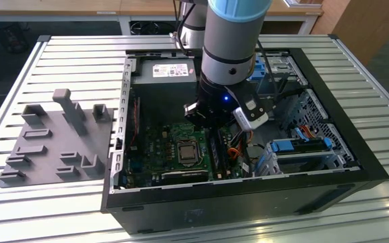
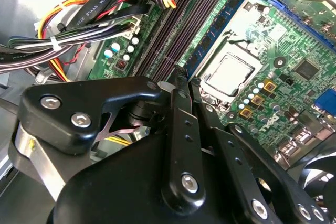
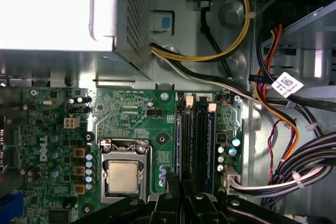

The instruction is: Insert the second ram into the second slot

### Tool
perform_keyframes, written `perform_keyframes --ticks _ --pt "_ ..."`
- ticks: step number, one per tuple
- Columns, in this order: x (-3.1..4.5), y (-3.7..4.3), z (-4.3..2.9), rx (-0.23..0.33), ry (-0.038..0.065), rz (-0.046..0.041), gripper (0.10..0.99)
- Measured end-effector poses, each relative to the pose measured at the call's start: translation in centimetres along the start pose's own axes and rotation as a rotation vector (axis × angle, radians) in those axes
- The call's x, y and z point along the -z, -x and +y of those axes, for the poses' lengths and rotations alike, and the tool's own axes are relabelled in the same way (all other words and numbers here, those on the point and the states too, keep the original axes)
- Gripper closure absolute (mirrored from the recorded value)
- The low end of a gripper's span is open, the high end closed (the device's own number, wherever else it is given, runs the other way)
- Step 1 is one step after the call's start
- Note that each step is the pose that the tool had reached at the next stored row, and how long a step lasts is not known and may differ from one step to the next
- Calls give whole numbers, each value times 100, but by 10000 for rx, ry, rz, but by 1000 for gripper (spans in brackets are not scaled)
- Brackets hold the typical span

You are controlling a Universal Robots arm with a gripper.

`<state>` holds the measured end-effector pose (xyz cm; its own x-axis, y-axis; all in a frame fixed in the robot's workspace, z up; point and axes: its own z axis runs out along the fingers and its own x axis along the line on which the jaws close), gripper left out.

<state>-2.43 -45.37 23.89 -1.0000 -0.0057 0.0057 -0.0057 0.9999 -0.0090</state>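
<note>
The slatted surface (image 1: 73, 55) carried the open computer case (image 1: 248, 195). Inside, my claw (image 2: 187, 80) was clamped on the second ram (image 3: 180, 145), which stood at its slot beside the processor (image 3: 123, 177), with cables (image 3: 304, 166) crowding near.

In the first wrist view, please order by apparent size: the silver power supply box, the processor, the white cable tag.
Largest: silver power supply box.
Then: processor.
Smallest: white cable tag, though it may hang nearer the camera, so its true size is unsure.
</note>
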Motion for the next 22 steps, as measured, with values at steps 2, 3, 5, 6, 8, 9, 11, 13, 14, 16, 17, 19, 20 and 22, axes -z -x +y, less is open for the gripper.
perform_keyframes --ticks 2,3,5,6,8,9,11,13,14,16,17,19,20,22 --pt "-6 0 0 0 2 -1 949" --pt "-8 2 -3 0 4 4 949" --pt "-10 4 -6 1 5 6 949" --pt "-11 4 -6 -1 4 7 949" --pt "-12 5 -7 0 2 7 949" --pt "-15 6 -7 0 -1 7 949" --pt "-16 6 -7 1 -36 7 949" --pt "-17 6 -7 1 -66 8 949" --pt "-20 6 -7 0 -67 7 949" --pt "-20 4 -7 -1 -63 7 949" --pt "-21 4 -7 -1 -62 7 949" --pt "-27 4 -6 -1 -58 6 949" --pt "-31 4 -6 -1 -57 6 949" --pt "-38 8 -6 0 -59 11 949"
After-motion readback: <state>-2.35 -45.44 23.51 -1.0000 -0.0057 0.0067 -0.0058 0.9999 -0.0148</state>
